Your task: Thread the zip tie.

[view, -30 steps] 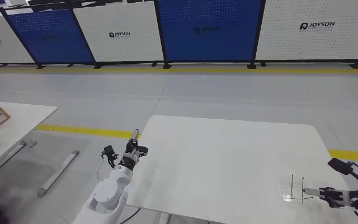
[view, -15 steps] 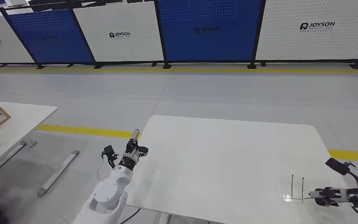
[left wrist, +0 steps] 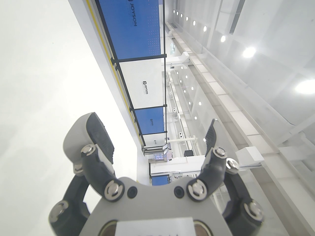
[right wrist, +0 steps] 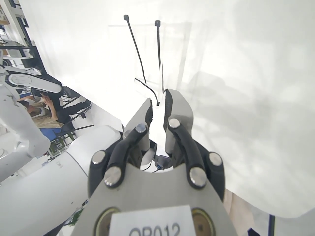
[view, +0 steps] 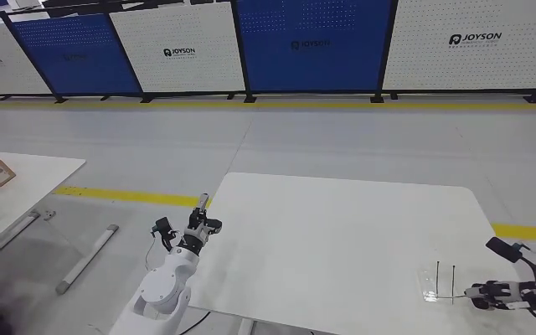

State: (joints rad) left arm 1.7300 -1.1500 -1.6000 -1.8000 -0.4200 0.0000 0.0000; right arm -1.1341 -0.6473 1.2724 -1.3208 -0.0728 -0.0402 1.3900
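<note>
Change: in the top view the right gripper (right wrist: 158,100) sits a little closer to the clear sheet (right wrist: 182,50) than a second ago. Over the last half second it hardly shifts. The left arm does not move at all.

Reading: the pick-up looks to be under way and threading has not begun. No tail is in any head and no loop is formed.

Right arm: low over the near right corner of the table (view: 335,234), wrist aimed across the sheet. Its jaws are drawn nearly together, with only a slit between the pads. The near end of the curved tie (right wrist: 147,88) sits in that slit but is not yet pinched. The rest of it arcs away toward the sheet.

Flat ties (right wrist: 136,47): two of them lie side by side on the sheet, heads at the far end and tails toward the gripper. They are just beyond the fingertips and not touched.

Left arm: at the table's near left edge, well apart from the ties. The left gripper (left wrist: 152,124) points about level, with jaws spread wide and nothing between them.

Next, as a judgement: the curved tie, once gripped, needs its free end brought round to its own head, probably with the left gripper's help. A pinch on so thin a strip would be slight, so slip is the risk.
</note>
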